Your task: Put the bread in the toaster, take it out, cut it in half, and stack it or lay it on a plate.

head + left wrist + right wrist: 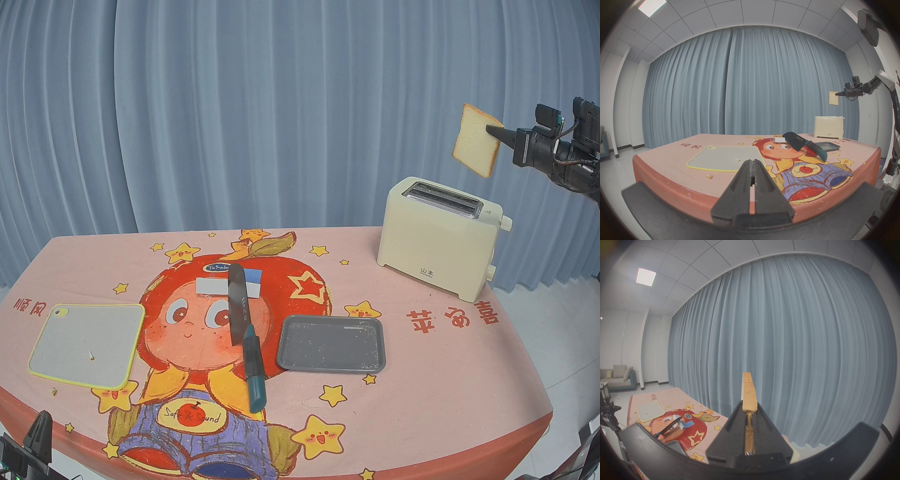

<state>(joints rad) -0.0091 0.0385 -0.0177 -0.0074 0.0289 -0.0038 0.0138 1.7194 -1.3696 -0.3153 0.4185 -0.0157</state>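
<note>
Head view has my right gripper [492, 130] pinching the bread [474, 142] by one edge, high above the toaster [440, 234]. Tilted like that, I reckon it could catch on the toaster's top or slip free. Left gripper [753, 165] sits closed, empty.

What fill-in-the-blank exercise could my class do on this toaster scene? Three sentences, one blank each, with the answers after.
1. The right claw holds a slice of bread in the air above the ____.
2. The knife lies on the table between the cutting board and the grey ____.
3. The left claw holds nothing, and its jaws are ____.

Missing words: toaster; tray; shut.
</note>
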